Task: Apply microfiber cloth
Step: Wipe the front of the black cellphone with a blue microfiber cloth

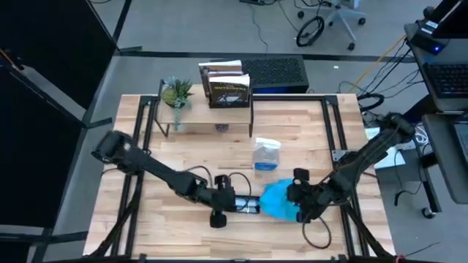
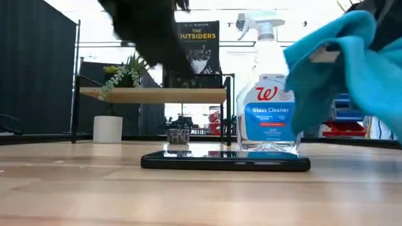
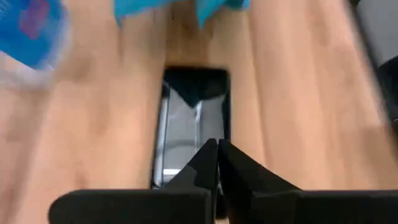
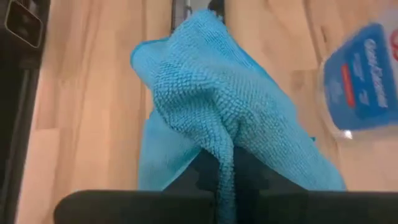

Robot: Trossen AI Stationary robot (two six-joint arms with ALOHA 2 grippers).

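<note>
Readable text: spray bottle and book.
"Glass Cleaner" under a red "W" logo on the bottle [image 2: 267, 107]; "THE OUTSIDERS" on the book [image 2: 198, 47] behind, on the shelf [image 2: 154, 95].

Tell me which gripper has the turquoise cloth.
The right gripper: it is shut on the microfiber cloth, held above the table beside the phone. The left gripper holds nothing, its fingers closed over the phone.

Both arms are dark, almost black, made of slim tubes with thicker rounded joints. The left gripper [image 3: 217, 163] has two flat matte black fingers, tapering to tips, on a wide black bar.
</note>
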